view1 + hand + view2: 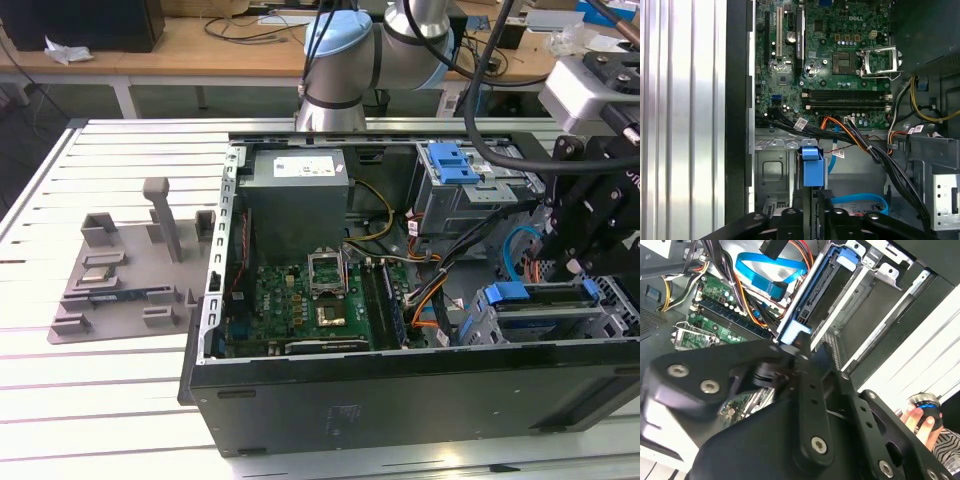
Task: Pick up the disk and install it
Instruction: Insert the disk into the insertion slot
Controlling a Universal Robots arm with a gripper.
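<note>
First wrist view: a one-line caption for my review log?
The gripper at the disk, which stands edge-on in the drive bay beside the motherboard.

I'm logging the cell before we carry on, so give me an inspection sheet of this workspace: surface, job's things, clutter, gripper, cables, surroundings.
Surface: white slatted table, open computer case on it.
Job's things: disk stands on edge in the drive bay at the exterior view's right; seating cannot be told.
Clutter: grey fixture tray beside the case.
Gripper: gripper right at the disk's blue end tab.
Cables: blue cable, orange and black bundles inside the case.
Surroundings: wooden benches behind; a hand on a device in the second wrist view.
</note>
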